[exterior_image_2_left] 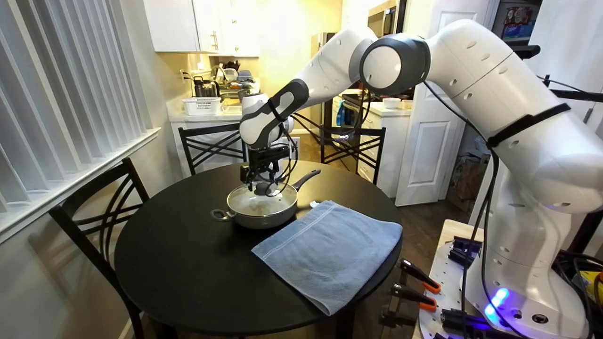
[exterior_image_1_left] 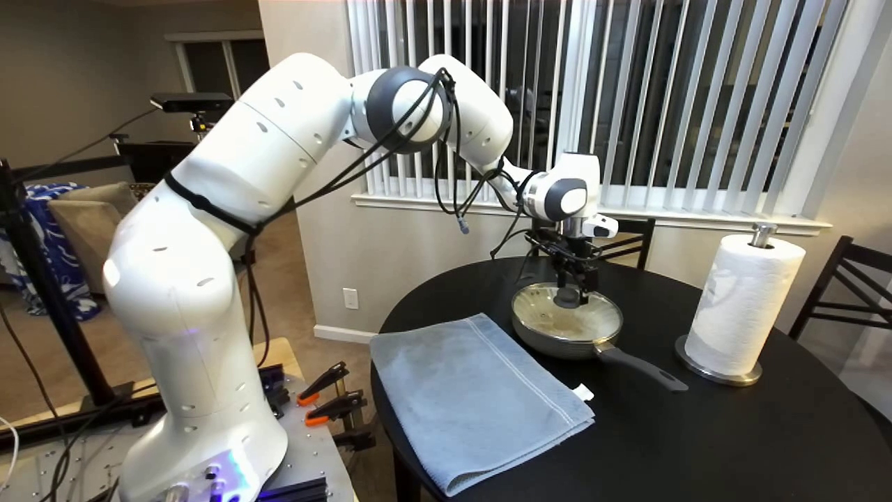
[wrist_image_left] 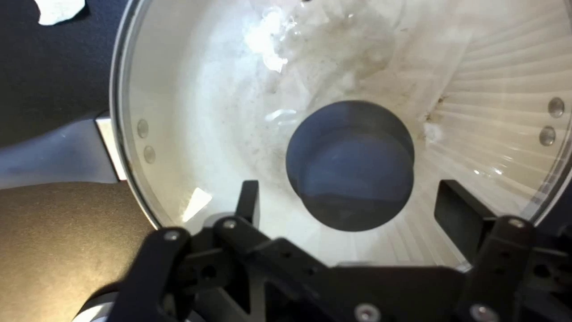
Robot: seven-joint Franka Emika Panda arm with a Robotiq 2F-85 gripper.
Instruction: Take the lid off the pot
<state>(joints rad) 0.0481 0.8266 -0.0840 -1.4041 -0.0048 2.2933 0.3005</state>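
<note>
The white arm [exterior_image_1_left: 272, 157] stands up tall from its base [exterior_image_1_left: 202, 460], leans over at the shoulder [exterior_image_1_left: 167, 279] and runs on a slant to a high elbow [exterior_image_1_left: 411, 104] with a dark band round it. Past that, the forearm [exterior_image_1_left: 481, 125] slopes down and out over the worktop [exterior_image_1_left: 739, 439], and the wrist [exterior_image_1_left: 570, 199] is bent so the tool [wrist_image_left: 353, 205] points down, more or less plumb, over the pot [exterior_image_1_left: 568, 347]. Black cables [exterior_image_1_left: 333, 185] trail along it all in slack loops.

The tool is spread wide with nothing in its grip. In the wrist view its two fingers [wrist_image_left: 460, 219] stand well apart, and the round dark knob [wrist_image_left: 357, 170] of the lid [wrist_image_left: 214, 89] shows partly between them and partly beyond their tips, with a gap on either side. Whether those tips are down level with the knob, I can't make out.

The lid itself, clear glass in a metal rim, is sitting on the pot, whose pale inside shows through. The long handle [exterior_image_1_left: 644, 366] reaches out on one side and ends not far from the paper towel roll [exterior_image_1_left: 742, 307]. In both exterior views a folded blue cloth [exterior_image_2_left: 330, 245] lies just beside the pot, on the side nearer the arm's base.
</note>
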